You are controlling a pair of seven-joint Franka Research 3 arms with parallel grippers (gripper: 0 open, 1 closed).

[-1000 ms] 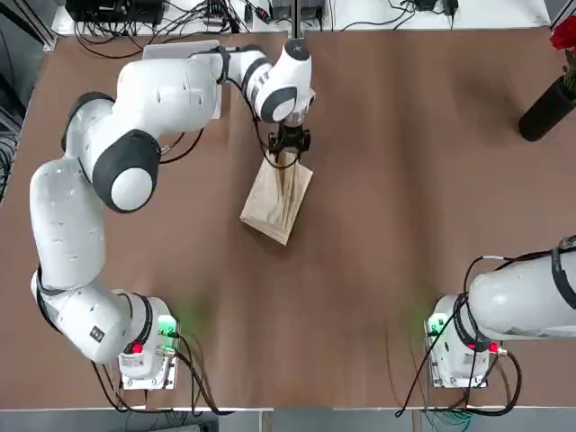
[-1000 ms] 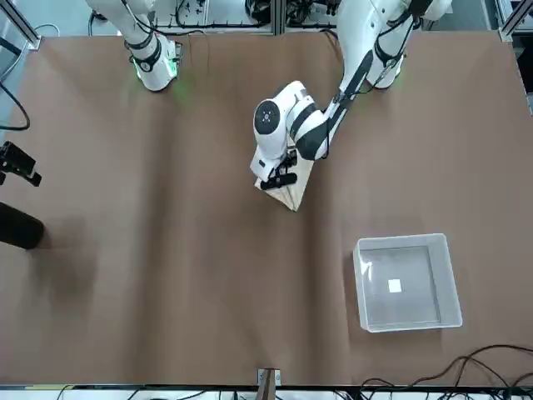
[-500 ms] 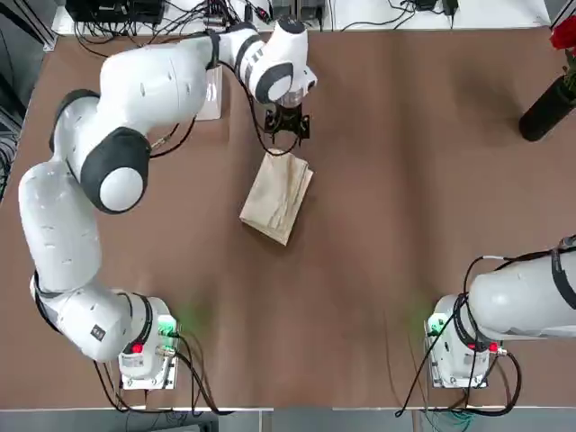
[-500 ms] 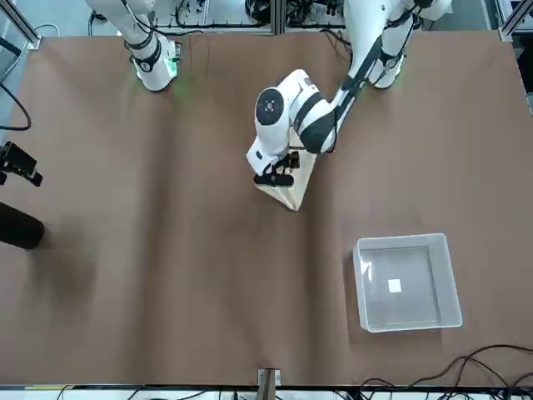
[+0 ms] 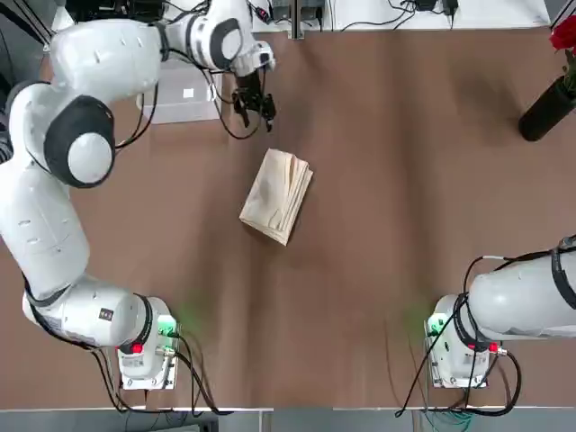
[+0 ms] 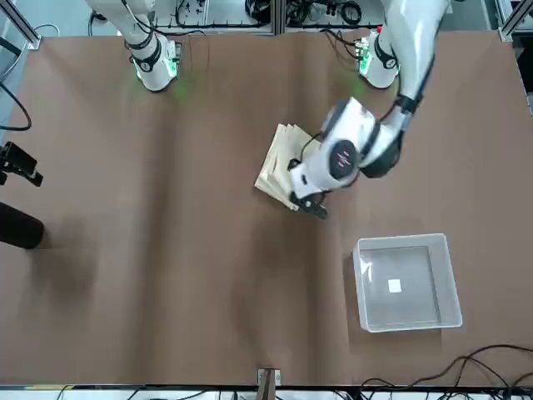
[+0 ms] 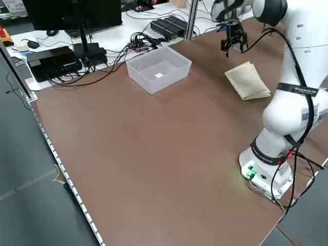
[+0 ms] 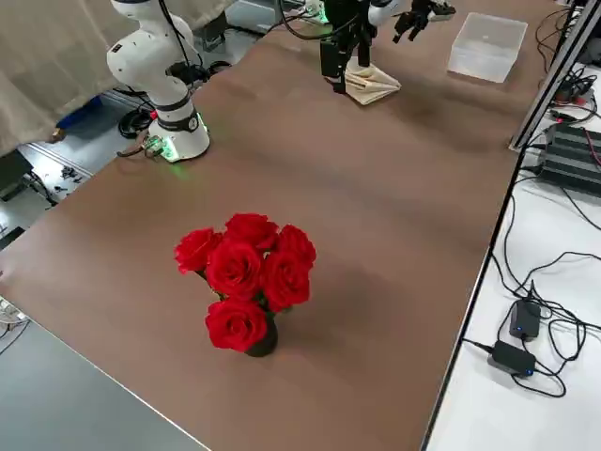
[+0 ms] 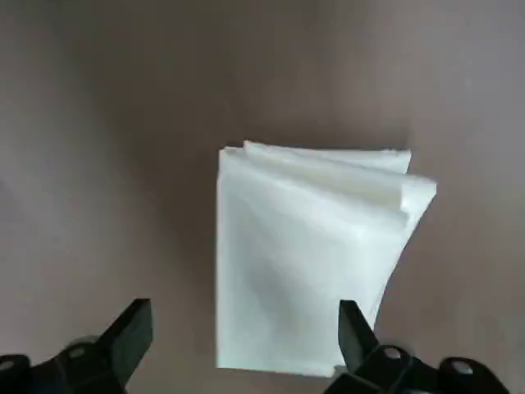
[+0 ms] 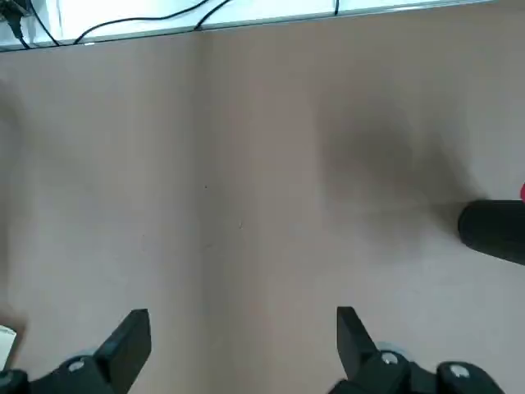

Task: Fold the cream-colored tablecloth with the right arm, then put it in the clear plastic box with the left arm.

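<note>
The cream-colored tablecloth [image 5: 277, 195] lies folded in a layered bundle on the brown table, near the middle. My left gripper [image 5: 255, 103] hangs open above the table between the cloth and the clear plastic box [image 5: 180, 106], holding nothing. In the left wrist view the tablecloth [image 9: 316, 254] lies below the spread fingers [image 9: 131, 328], apart from them. From the front, the box [image 6: 360, 283] has nothing in it but a small label, and the left gripper [image 6: 312, 207] partly covers the cloth [image 6: 279, 162]. My right gripper [image 10: 240, 332] is open over bare table, with the right arm [image 5: 531, 297] pulled back near its base.
A black vase of red roses [image 8: 246, 282] stands at the table's far right corner [image 5: 546, 108]. Cables and black electronics [image 7: 66, 59] lie on the white bench beyond the table's far edge. The left arm's elbow [image 5: 81, 135] reaches over the table's left side.
The left gripper has let go of the folded cloth, risen and swung away toward the box. The cloth stays on the table. The right arm has not moved.
</note>
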